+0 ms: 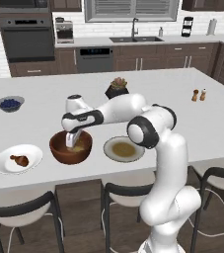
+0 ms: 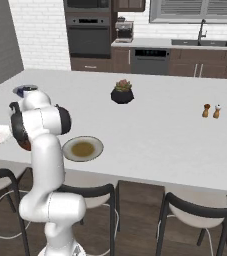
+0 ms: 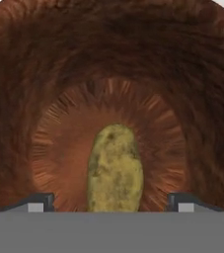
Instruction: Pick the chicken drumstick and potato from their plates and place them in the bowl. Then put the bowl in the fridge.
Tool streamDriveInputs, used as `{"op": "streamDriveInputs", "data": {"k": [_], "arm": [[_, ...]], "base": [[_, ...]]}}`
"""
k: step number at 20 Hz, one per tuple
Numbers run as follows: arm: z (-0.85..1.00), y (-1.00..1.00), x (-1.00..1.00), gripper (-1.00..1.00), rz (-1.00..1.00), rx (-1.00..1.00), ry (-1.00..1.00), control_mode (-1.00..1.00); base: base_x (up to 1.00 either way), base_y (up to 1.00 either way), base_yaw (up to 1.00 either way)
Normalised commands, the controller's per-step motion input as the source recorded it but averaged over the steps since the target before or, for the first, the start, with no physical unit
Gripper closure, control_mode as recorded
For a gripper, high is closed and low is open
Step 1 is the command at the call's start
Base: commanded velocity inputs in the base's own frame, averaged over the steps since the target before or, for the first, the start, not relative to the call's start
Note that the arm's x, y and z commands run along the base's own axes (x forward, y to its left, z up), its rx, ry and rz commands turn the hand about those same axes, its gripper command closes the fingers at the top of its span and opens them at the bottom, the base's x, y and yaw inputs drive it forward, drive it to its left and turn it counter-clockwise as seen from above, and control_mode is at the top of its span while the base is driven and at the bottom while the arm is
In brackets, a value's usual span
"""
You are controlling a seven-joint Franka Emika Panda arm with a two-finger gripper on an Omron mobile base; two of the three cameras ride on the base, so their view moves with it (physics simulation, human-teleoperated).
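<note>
My gripper reaches down inside the wooden bowl near the counter's front edge. In the hand view the potato lies on the bowl's floor. My gripper is open, with both fingertips well clear of the potato's sides. The chicken drumstick rests on the white plate left of the bowl. The grey-rimmed plate sits to the bowl's right with a brownish-yellow sauce or soup in it. A tall grey face at the far left may be the fridge; no handle shows.
A small grey bowl of blueberries sits at the back left of the island. A black pot with a plant stands behind the bowl, and two shakers stand far right. Dark chairs line the front edge.
</note>
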Motion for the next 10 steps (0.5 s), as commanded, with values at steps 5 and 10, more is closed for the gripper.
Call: {"op": "streamDriveInputs", "data": {"k": [5, 10], "arm": [[0.28, -0.21, -0.6, -1.0, -0.01, 0.0, -0.14, -1.0], [0.56, -0.78, -0.97, -1.0, -0.15, 0.06, -0.03, -1.0]], "base": [[0.0, 0.0, 0.0], [0.0, 0.0, 0.0]]}}
